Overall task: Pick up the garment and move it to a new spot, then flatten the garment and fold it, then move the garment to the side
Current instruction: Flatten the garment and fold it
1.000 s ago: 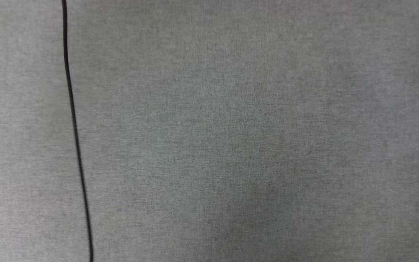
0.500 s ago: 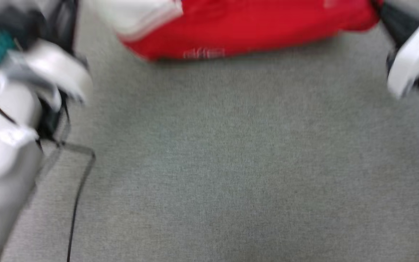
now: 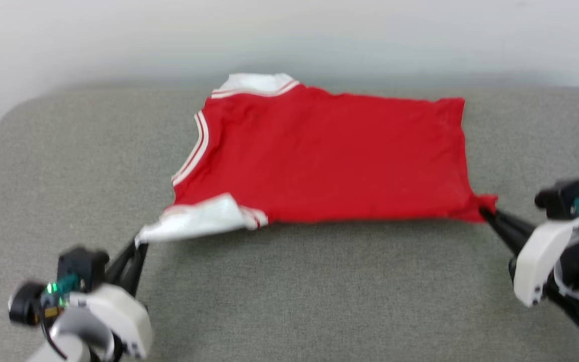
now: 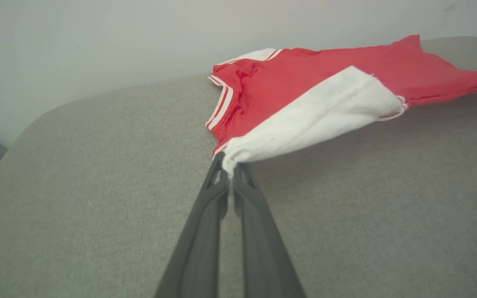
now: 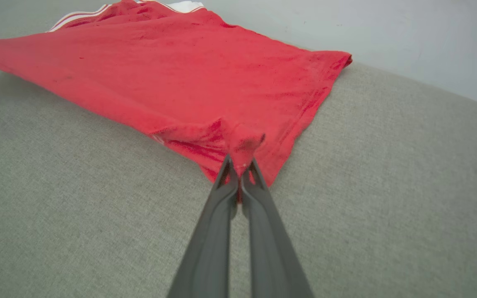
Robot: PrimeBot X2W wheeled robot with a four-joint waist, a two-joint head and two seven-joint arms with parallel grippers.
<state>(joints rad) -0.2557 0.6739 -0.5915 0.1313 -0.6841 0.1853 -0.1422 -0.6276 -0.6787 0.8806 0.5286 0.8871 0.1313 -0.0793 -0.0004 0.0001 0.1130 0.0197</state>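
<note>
Left gripper [image 3: 141, 242], low at 8 o'clock in the head view, is pinched tight on the garment [image 3: 329, 156]; right gripper [image 3: 485, 213], at 4 o'clock, is clamped on it the same way. Taking opposite ends of the near edge looks deliberate: pulling apart should draw that edge straight and smooth the cloth for folding

Beneath everything, the grey cushion [image 3: 294, 301] runs from 9 to 3 o'clock, its far edge meeting a pale wall [image 3: 289, 30] at 12. The garment lies sideways on the far half, toward 12 o'clock, neck end at 9 and hem at 3, plain red side up and mostly flat, so I judge the flattening is under way and the fold not yet begun. Its near white sleeve [image 3: 194, 223], at 8 o'clock of the body, is stretched to a point and lifted off the cushion where the left gripper holds it. The red hem corner [image 3: 483, 203], at 4 o'clock, is bunched into a small peak in the right gripper. Smallest, the striped trim [image 3: 196, 146] curves round what looks like the neck opening at 9 o'clock
</note>
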